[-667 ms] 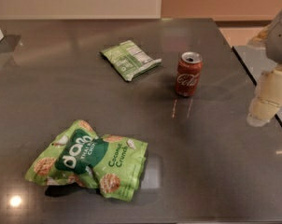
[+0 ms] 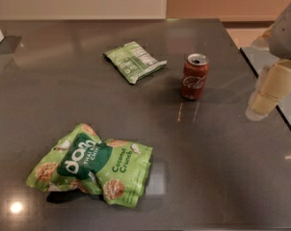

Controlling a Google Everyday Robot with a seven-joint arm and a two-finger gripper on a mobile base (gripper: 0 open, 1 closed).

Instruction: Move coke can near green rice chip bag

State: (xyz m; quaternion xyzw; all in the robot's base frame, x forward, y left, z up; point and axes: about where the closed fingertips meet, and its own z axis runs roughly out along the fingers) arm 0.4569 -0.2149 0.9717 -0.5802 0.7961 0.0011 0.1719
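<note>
The coke can (image 2: 194, 76) stands upright on the table (image 2: 222, 177). The claw (image 2: 260, 107) hangs to the can's right, apart from it; how far open it is I cannot tell. The green rice chip bag (image 2: 95, 165) lies well apart from the can, to its front-left.

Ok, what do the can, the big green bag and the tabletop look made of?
Can: metal, likely aluminium; glossy red print, silver top. Big green bag: thin plastic film, crinkled and shiny. Table: dark polished stone or laminate; mirrors lights. Gripper, right of the can: cream plastic, seemingly.
</note>
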